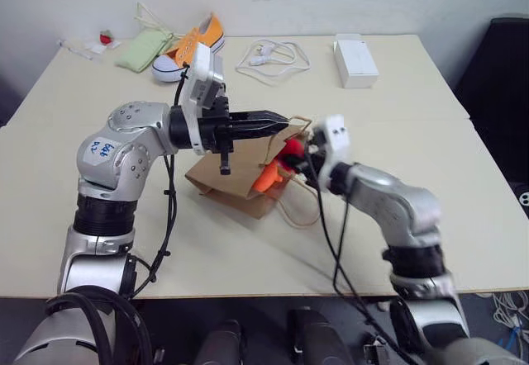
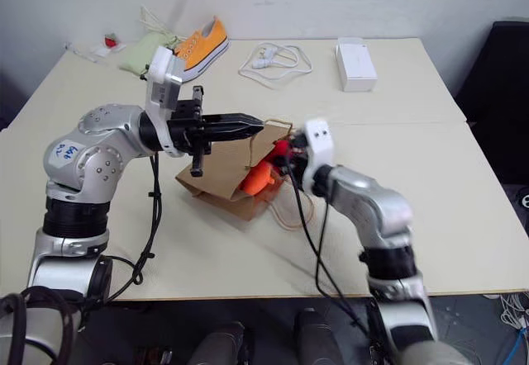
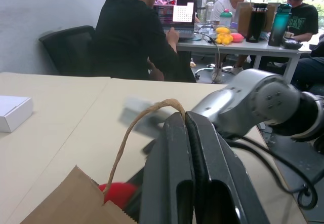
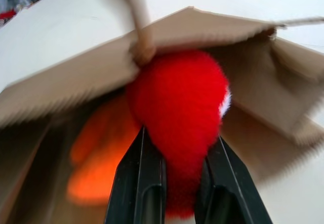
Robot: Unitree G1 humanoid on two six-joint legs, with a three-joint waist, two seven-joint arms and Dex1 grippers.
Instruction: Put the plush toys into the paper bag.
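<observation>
We note L claw (image 1: 277, 122) clenched on paper bag (image 1: 240, 175) handle, orange toy (image 1: 266, 177) inside, R claw (image 4: 174, 155) grasping red toy (image 4: 182, 117) at mouth, unreleased.

Readable text: none. Blue handwritten marks on white sticker (image 1: 102, 149), left arm shoulder — illegible. White box (image 1: 355, 61) — no legible print.

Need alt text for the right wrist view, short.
Two black fingers of the right gripper pinch a rounded red plush toy at the open mouth of a brown kraft paper bag. A bright orange plush toy already lies inside the bag.
</observation>
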